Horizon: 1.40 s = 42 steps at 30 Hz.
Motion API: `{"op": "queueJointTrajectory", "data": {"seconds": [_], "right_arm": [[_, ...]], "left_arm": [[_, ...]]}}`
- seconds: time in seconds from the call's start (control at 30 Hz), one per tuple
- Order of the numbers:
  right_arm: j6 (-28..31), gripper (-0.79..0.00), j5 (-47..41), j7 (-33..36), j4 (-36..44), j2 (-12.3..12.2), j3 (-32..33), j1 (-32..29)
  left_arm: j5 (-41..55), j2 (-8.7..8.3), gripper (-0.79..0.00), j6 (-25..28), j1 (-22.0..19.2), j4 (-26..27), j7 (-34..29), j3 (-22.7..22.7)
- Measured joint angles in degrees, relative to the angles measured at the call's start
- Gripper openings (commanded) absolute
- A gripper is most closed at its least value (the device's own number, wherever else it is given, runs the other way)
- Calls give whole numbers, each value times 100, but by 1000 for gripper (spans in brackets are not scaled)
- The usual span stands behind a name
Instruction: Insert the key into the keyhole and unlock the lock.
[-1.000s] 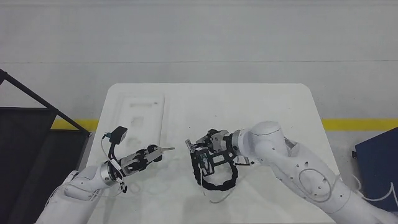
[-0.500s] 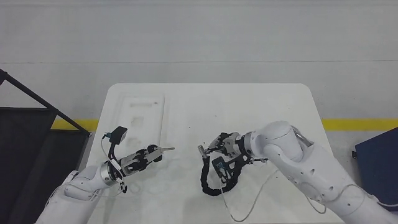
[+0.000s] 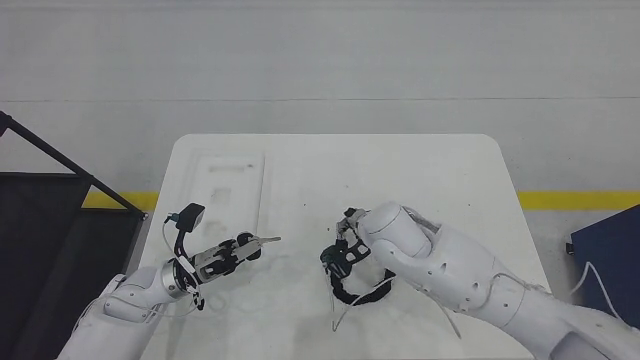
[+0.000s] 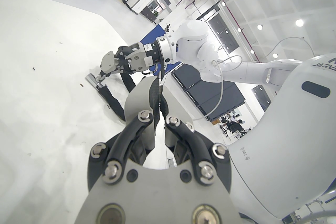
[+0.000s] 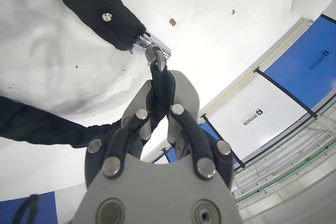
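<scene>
Though apart, key (image 3: 266, 240) lengthwise toward lock (image 4: 92, 80).

Lab hall: blue partitions (image 5: 302, 57), yellow floor tape (image 3: 580, 200).

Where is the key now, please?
Top view: the key is in the left gripper, left of the lock the right gripper holds.

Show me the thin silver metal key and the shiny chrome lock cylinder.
Thin silver metal key (image 3: 268, 240): top view, on its blade.
Shiny chrome lock cylinder (image 5: 155, 42): right wrist view, on its side face.
</scene>
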State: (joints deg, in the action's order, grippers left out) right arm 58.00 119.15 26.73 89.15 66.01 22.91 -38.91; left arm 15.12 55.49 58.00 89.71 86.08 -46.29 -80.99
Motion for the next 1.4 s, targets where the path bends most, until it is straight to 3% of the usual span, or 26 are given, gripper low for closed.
{"op": "queueJointTrajectory", "data": {"seconds": [0.23,0.27,0.3,0.33,0.57,0.8,0.83,0.87,0.9,0.93,0.97,1.23,1.4], "right_arm": [[0,-785,-542,907,-599,286,-287,257],[0,-631,-638,996,-647,311,-293,273],[0,-342,-750,1070,-688,333,-283,288],[0,0,-922,1149,-733,357,-232,305],[-66,0,-1766,1580,-805,395,217,222],[-840,0,-3446,2550,-654,322,1203,-255],[-987,-65,-3967,2680,-524,303,1411,-379],[-1021,-215,-4404,2728,-377,287,1548,-470],[-961,-225,-4851,2709,-202,267,1662,-555],[-781,-142,-5381,2593,-36,233,1787,-659],[-650,0,-5711,2514,-15,205,1863,-731],[-168,0,-7958,2124,-499,123,1811,-989],[-211,0,-7764,2167,-496,108,1707,-922]], "left_arm": [[0,0,-785,0,0,0,0,0],[0,0,-785,0,0,0,0,0],[0,0,-785,0,0,0,0,0],[0,0,-785,0,0,0,0,0],[0,0,-785,0,0,0,0,0],[0,0,-785,0,0,0,0,0],[0,0,-785,0,0,0,0,0],[0,0,-785,0,0,0,0,0],[0,0,-785,0,0,0,0,0],[0,0,-785,0,0,0,0,0],[0,0,-785,0,0,0,0,0],[0,0,-785,0,0,0,0,0],[0,0,-785,0,0,0,0,0]]}}
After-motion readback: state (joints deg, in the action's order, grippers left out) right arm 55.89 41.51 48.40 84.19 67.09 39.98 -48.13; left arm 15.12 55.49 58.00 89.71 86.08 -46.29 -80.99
